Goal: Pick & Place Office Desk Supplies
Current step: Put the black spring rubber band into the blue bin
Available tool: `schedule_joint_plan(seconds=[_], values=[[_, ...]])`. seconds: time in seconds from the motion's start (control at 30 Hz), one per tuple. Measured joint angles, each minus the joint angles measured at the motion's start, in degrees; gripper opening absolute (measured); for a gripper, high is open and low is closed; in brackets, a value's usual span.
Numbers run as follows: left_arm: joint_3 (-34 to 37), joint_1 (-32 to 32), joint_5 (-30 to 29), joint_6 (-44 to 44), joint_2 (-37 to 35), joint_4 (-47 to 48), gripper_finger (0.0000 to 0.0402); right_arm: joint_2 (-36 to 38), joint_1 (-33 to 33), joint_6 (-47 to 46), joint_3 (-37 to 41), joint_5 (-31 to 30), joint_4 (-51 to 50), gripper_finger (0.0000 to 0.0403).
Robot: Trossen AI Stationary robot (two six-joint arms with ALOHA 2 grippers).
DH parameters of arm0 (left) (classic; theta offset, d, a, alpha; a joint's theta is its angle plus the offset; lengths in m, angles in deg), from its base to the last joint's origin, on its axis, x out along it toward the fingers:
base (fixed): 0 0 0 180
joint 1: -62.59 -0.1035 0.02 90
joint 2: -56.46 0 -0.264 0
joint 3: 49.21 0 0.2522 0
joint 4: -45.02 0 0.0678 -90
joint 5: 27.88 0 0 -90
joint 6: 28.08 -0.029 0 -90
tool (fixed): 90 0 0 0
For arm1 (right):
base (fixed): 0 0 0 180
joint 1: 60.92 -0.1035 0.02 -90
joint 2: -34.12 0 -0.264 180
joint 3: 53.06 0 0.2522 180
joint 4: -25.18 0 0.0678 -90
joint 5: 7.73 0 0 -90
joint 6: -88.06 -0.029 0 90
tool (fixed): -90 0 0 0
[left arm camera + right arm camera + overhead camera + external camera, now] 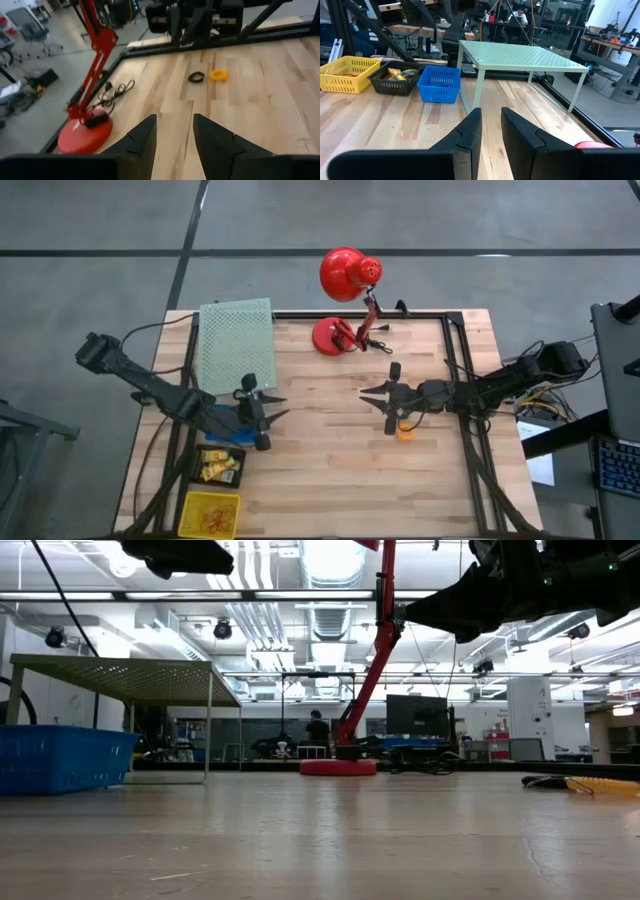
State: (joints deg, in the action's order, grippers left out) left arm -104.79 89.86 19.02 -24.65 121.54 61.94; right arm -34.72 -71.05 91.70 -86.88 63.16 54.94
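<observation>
The left gripper's fingers stand apart with bare wood showing in the gap, nothing between them; the right gripper's fingers stand a little apart too, closer together, and also hold nothing. Seen from above, the left gripper hangs just beside the blue basket, with the black basket of yellow pieces and the yellow basket nearer the table's front edge. The right gripper hovers just beside an orange ring on the bare table. Farther out in the left wrist view, that ring lies near a small black ring, the two just apart. The step in hand looks like picking up one of these rings with the right arm. To do it well, I would centre the fingers over the ring's rim, come straight down, and close on one side of the band without nudging the black one. Beyond stand the green mesh shelf and the red desk lamp.
</observation>
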Motion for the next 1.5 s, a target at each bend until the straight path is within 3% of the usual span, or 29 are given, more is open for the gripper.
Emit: schedule_joint_plan(seconds=[1.5], values=[[0.3, 0.0, 0.2, -0.3, 0.0, 1.5, 0.0134, 0.0, 0.0, 0.0, 0.0, 0.0, 0.0, 0.0068]])
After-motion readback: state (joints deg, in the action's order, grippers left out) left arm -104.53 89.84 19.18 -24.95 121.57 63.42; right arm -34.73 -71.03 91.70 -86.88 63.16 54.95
